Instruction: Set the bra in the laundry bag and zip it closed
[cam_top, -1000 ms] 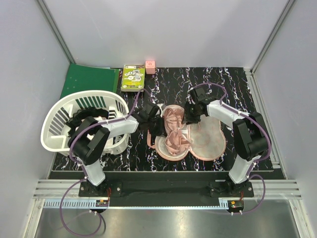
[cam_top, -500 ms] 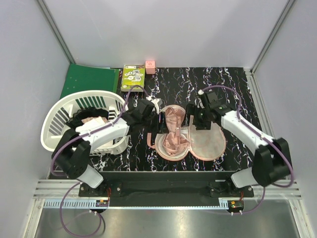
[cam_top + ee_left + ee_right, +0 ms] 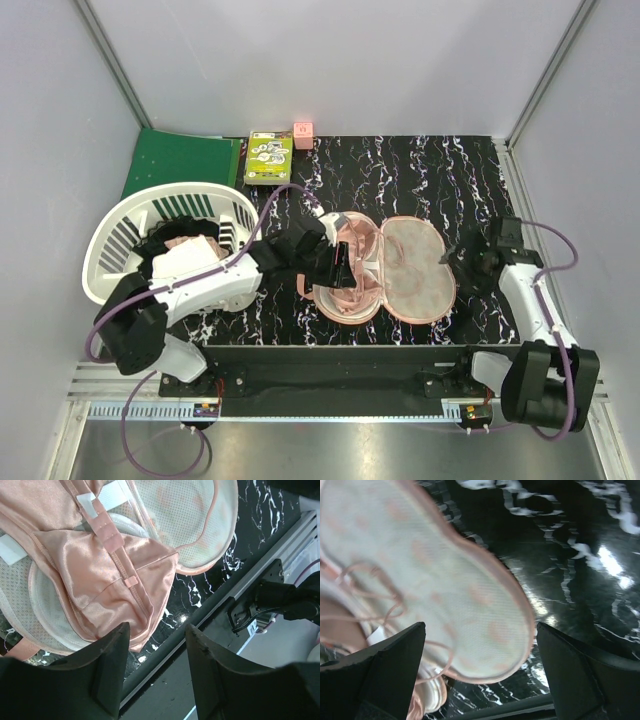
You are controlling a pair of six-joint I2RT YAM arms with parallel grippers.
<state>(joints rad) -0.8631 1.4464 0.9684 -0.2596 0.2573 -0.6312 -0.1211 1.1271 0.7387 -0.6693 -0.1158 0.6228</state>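
1. Pale grey walls close the space in on three sides: a back wall [image 3: 330,60], a left wall [image 3: 50,150] and a right wall [image 3: 600,150], all plain and matte.
2. A slanting aluminium post [image 3: 108,58] marks the far left corner, and a second post [image 3: 553,60] marks the far right one.
3. The worktop [image 3: 420,170] is glossy black with white marble-like veins running across it.
4. Bright patches of overhead light shine on that black surface, sharpest in the right wrist view.
5. Along the near edge lies a slotted aluminium rail [image 3: 330,410].
6. In front of the rail sits a dull grey metal sheet [image 3: 350,450].
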